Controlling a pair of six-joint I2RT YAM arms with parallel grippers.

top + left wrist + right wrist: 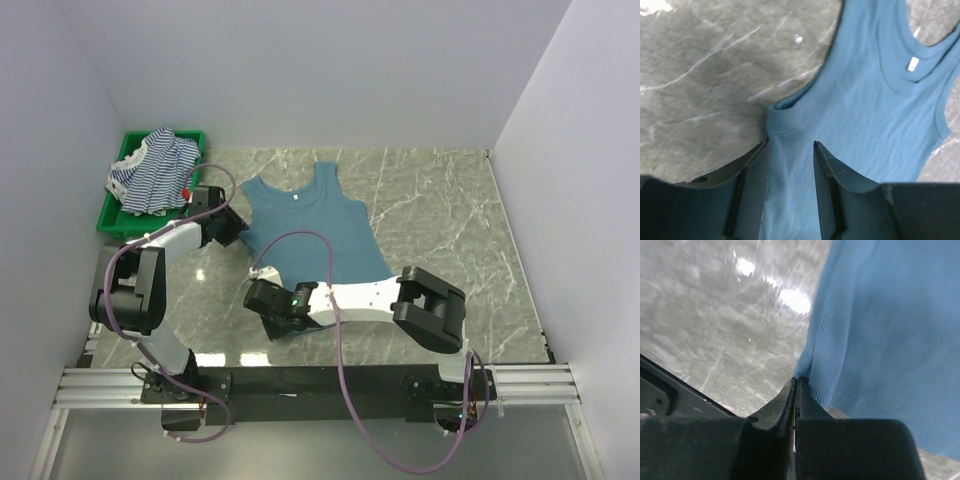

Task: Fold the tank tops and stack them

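The plain teal-blue tank top (310, 225) lies flat on the marble table, neck toward the back wall. My left gripper (232, 225) is at its left side below the armhole. In the left wrist view that gripper (790, 143) is open, its fingers straddling the teal cloth (865, 125) just under the armhole seam. My right gripper (262, 300) is at the near left hem corner. In the right wrist view it (796, 380) is shut, with the corner of the teal cloth (890, 315) pinched at its tips. Striped tank tops (155, 170) lie bundled in the bin.
A green bin (107, 222) stands at the back left against the wall, close to the left arm. White walls enclose the table on the left, back and right. Purple cables loop over both arms.
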